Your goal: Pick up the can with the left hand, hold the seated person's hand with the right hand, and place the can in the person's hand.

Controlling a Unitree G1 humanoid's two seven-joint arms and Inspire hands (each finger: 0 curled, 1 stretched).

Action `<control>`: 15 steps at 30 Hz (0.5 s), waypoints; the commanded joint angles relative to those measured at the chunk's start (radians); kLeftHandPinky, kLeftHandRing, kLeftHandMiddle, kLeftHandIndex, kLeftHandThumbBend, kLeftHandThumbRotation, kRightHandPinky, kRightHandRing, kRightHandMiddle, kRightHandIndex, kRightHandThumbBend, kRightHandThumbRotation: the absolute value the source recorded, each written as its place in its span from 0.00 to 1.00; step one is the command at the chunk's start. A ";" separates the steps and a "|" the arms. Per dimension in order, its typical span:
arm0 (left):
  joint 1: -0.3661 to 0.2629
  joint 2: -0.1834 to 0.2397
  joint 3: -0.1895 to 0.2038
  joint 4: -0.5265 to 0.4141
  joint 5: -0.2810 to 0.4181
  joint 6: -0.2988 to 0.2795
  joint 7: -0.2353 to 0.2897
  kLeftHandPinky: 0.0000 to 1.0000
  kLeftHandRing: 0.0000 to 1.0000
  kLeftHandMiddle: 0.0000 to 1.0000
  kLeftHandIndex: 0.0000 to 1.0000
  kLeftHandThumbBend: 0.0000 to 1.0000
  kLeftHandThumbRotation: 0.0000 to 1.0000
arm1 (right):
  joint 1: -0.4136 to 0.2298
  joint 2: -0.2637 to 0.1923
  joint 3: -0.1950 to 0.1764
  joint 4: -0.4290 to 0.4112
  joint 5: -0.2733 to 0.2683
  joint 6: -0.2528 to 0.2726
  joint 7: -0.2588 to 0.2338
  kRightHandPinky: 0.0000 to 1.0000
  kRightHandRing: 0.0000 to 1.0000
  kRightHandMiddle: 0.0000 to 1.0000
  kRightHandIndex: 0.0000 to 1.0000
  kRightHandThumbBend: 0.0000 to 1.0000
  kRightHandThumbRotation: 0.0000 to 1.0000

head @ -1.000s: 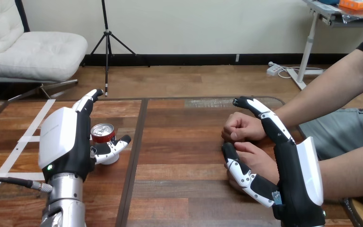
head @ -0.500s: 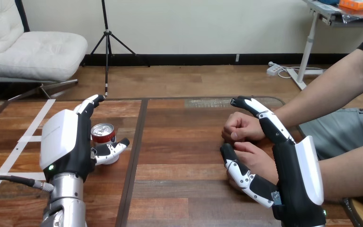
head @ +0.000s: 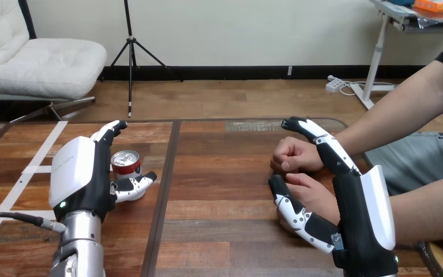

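The left hand (head: 83, 176) is spread wide at the red-and-silver drink can (head: 126, 161), straight fingers reaching past it, thumb low by its base, gripping nothing; the can stands upright on the wooden table (head: 219, 173), left of the middle. A thumb that low could tip or skid it as the hand closes. The right hand (head: 360, 210), also open, hovers above the person's nearer hand (head: 317, 195), which looks curled; handed over like that, the can could fall.

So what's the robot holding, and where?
Nothing is clasped yet. The red and silver metal can stands between the thumb and fingers of the left hand; the person's lower hand lies beneath the right hand.
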 commanded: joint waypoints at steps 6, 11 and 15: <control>-0.097 0.045 -0.015 0.033 0.001 0.008 -0.019 0.67 0.79 0.83 0.82 0.68 0.11 | -0.015 0.005 -0.008 -0.045 -0.004 0.008 -0.011 0.83 0.84 0.85 0.79 0.43 0.00; -0.109 0.052 -0.020 0.050 -0.003 0.014 -0.035 0.68 0.80 0.85 0.83 0.68 0.10 | -0.014 0.004 -0.007 -0.048 -0.001 0.010 -0.009 0.83 0.84 0.85 0.79 0.43 0.00; -0.117 0.056 -0.022 0.065 -0.007 0.011 -0.044 0.69 0.81 0.85 0.83 0.68 0.10 | -0.011 0.002 -0.008 -0.053 0.001 0.014 -0.004 0.83 0.85 0.85 0.79 0.43 0.00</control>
